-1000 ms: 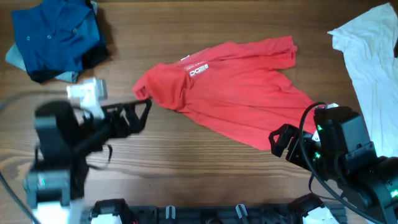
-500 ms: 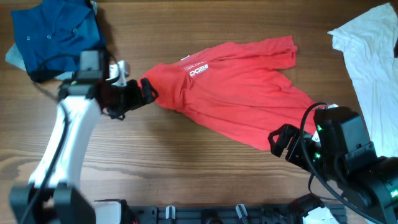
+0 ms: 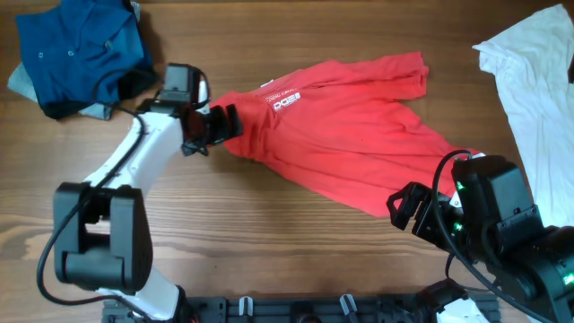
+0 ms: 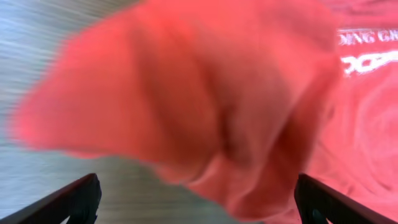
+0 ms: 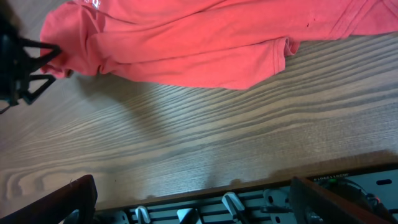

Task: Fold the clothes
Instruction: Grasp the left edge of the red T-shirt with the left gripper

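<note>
Reaching in over the last second, the left gripper (image 3: 226, 124) now straddles the 9 o'clock edge of the red T-shirt (image 3: 341, 117), crumpled at table centre, jaws spread: grasp looks imminent. Right gripper (image 3: 405, 208) waits at its 5 o'clock, jaws spread, empty

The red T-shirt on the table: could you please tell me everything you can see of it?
The red T-shirt is soft, thin-looking fabric, lying unfolded and wrinkled across the middle of the wooden table. Its white print faces up near one end, which is bunched into a lump. The open left gripper is at that lump; contact is unclear. A stitched hem edges the near side. The open right gripper is close to that side, not holding it.
</note>
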You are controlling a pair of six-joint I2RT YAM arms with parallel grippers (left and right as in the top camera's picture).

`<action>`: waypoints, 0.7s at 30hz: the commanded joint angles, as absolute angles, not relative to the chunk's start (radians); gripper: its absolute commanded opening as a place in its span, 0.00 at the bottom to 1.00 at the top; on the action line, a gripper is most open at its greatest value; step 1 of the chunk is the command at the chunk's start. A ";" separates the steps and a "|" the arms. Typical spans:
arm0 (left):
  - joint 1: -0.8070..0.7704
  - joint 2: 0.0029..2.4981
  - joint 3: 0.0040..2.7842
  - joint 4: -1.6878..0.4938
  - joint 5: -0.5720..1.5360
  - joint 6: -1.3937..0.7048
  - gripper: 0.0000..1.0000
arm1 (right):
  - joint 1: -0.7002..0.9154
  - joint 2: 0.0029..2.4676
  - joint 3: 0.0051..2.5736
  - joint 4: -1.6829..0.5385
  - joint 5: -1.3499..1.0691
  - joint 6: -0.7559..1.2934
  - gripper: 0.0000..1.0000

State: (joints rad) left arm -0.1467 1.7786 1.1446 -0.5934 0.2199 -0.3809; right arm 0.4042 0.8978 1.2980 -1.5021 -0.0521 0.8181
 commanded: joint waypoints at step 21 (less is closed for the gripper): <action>-0.191 1.856 1.152 -0.451 0.076 -0.450 1.00 | 0.405 0.900 1.300 -1.512 -0.046 0.841 1.00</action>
State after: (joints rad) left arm -0.1955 1.8462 1.1446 -0.4549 0.0940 -0.4335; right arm 0.4042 0.8978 1.2980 -1.5101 -0.0517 0.8265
